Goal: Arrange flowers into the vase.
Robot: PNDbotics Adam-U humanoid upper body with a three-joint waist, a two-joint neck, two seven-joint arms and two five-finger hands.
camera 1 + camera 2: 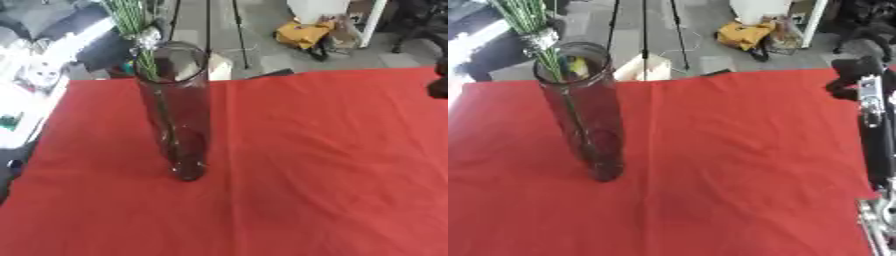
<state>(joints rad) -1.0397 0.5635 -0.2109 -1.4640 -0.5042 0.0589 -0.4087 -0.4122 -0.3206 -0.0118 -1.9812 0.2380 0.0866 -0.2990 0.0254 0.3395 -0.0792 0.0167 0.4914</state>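
A tall clear glass vase stands upright on the red tablecloth, left of the middle. A bunch of green flower stems leans out of its mouth to the upper left, tied with a silvery band. The stem ends reach down inside the glass, and the blooms are cut off by the top edge. My right arm runs up the right edge of the right eye view. Its dark hand is over the cloth's far right corner, far from the vase, and too blurred to read. My left hand shows at the top left, by the stems.
Beyond the table's far edge are tripod legs, a yellow bag on the floor and a pale box just behind the cloth. White clutter lies off the table's left side.
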